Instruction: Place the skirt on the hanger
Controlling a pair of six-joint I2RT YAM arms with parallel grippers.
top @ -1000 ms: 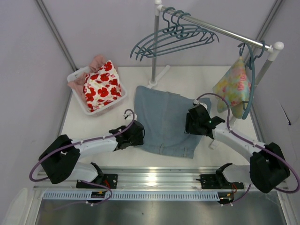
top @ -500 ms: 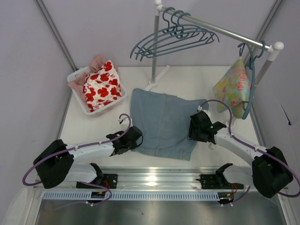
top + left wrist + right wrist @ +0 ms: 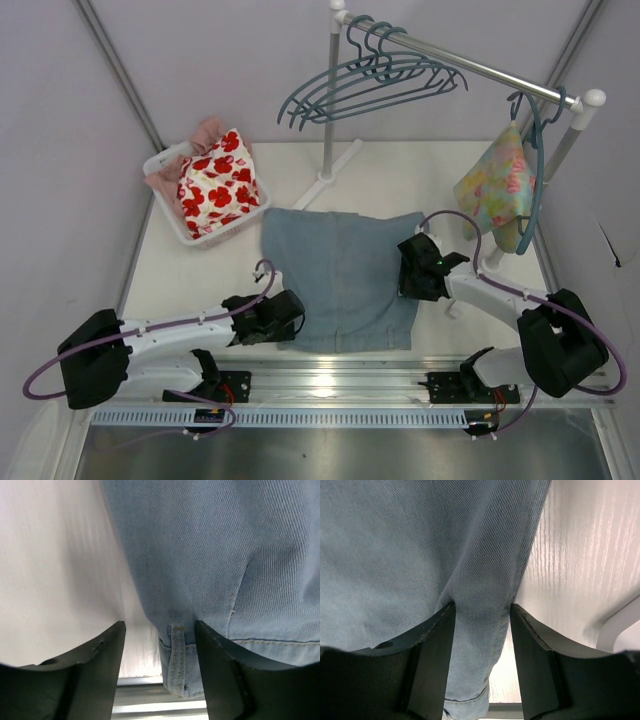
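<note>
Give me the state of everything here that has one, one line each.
light blue denim skirt, spread flat on the table.
left gripper, open, astride the skirt's near-left corner.
right gripper, half open, astride the skirt's right edge.
bunch of teal hangers, bare, on the rail.
separate teal hanger, carrying the pastel floral garment.

Faded light-blue denim skirt [image 3: 340, 272] — teal hangers [image 3: 372, 86], white cloth [image 3: 215, 186] with red flowers.

Denim skirt [image 3: 405, 545] fold inside right tool [image 3: 481, 609]
</note>
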